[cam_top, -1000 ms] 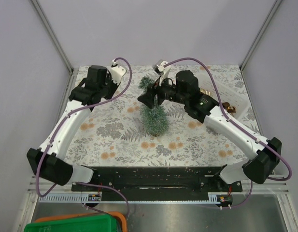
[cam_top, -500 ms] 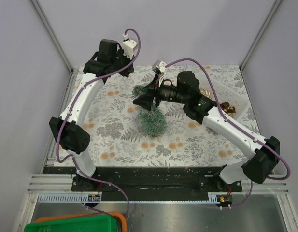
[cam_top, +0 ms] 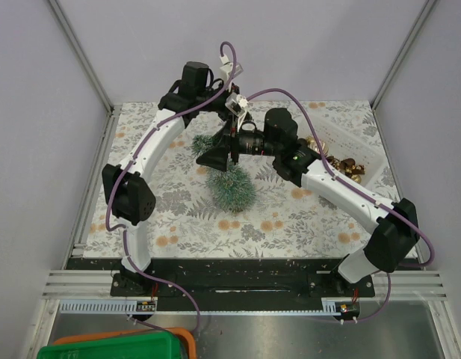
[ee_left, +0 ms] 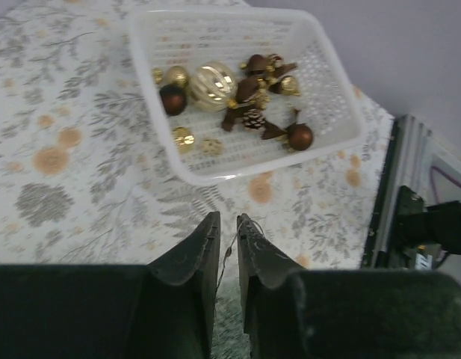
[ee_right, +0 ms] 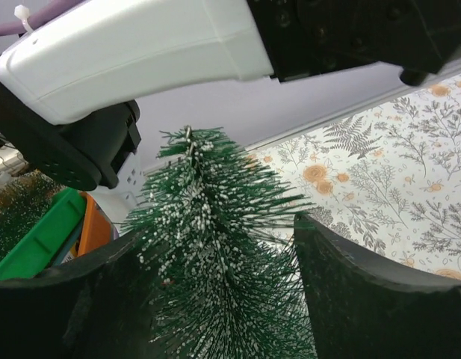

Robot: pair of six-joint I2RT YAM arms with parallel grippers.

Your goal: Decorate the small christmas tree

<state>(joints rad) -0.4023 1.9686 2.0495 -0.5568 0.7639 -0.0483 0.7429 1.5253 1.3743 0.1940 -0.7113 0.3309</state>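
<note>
Table w/ fern-print cloth. Both arms reach in over its middle. The right arm comes in from the near-right corner, and the left arm arcs up the left side and over toward the far edge.

The small christmas tree sits about mid-table, leaning. Right fingers are set wide either side of its upper part, bristles pressed against both inner faces. I'd judge it's gripped to steady it so the other arm can hang smth w/o knocking it over.

White basket is by the far-right corner, holding gold and brown baubles and a pinecone, i.e. the ornament supply.

Left fingers are nearly closed, w/ a thin thread running in the slit. Looks pinched (prob. an ornament's hanger, but what hangs from it is hidden).

View diffs:
- Top view gives the layout and both arms crossing above the tree, but no finger detail.
- Left wrist view alone shows the thread and the basket contents up close.
- Right wrist view alone shows the bristle contact, the frosted tips and the left arm's white shell right above the treetop.
</note>
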